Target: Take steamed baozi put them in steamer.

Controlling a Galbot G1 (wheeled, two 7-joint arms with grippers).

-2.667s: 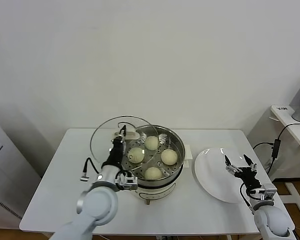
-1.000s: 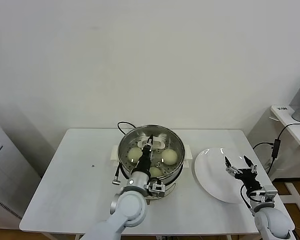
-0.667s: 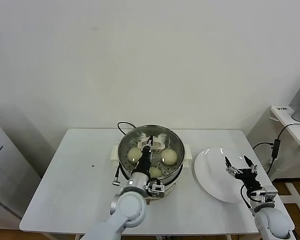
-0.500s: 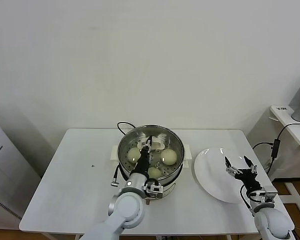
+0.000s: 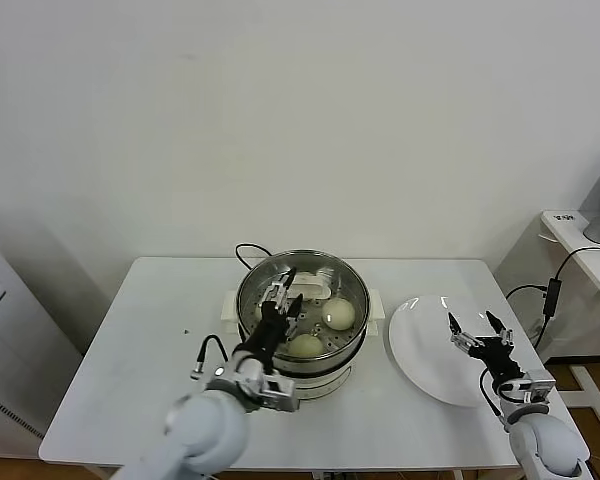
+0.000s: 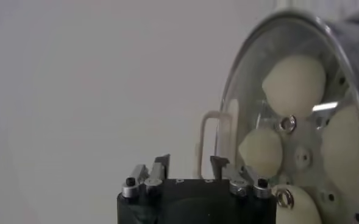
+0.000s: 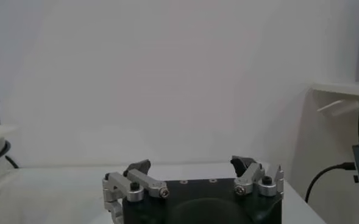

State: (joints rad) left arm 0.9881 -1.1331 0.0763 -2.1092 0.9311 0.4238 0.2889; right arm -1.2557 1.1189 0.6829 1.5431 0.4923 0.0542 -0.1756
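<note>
White wall is backing the worktop (image 5: pixel 160 300), where the steamer (image 5: pixel 352 283) is sitting mid-worktop, lidded, holding the steamed baozi (image 5: pixel 338 314). Left pincer (image 5: pixel 278 302) is hovering spread just above them, nearer; right pincer (image 5: pixel 483 335) is waiting spread over the plate (image 5: pixel 420 355).

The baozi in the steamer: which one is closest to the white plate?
The baozi on the steamer's right side is closest to the plate; the others sit farther left, near the left gripper.
</note>
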